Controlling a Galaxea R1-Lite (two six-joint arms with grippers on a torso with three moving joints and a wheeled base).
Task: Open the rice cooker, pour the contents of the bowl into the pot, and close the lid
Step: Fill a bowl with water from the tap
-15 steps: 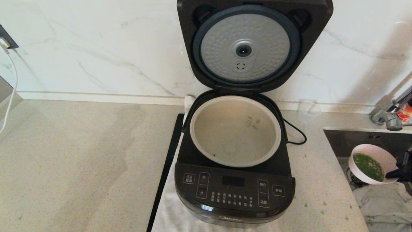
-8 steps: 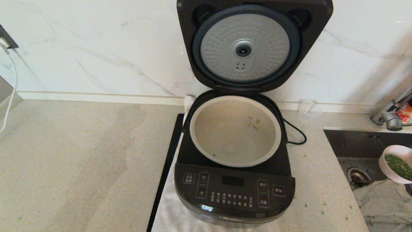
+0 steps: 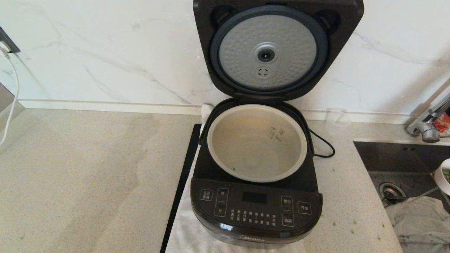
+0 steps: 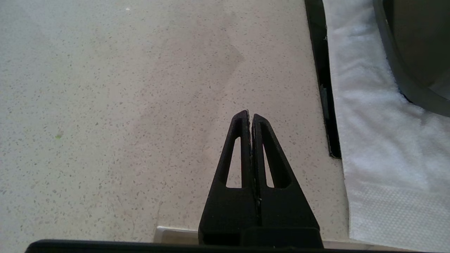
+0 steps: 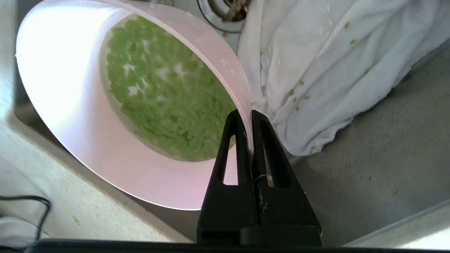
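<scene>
The right pincer [image 5: 251,116] pinches the small pale pink bowl's [image 5: 70,88] thin rim — sloshing chopped green contents [image 5: 165,102], slippery, tilt-prone.

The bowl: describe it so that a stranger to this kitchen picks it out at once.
Start at the big black rice cooker, lid up, then look right to the sink. Above it, by a crumpled white cloth, the right gripper pinches the rim of the bowl. It alone is pale pink and holds chopped green bits.
</scene>
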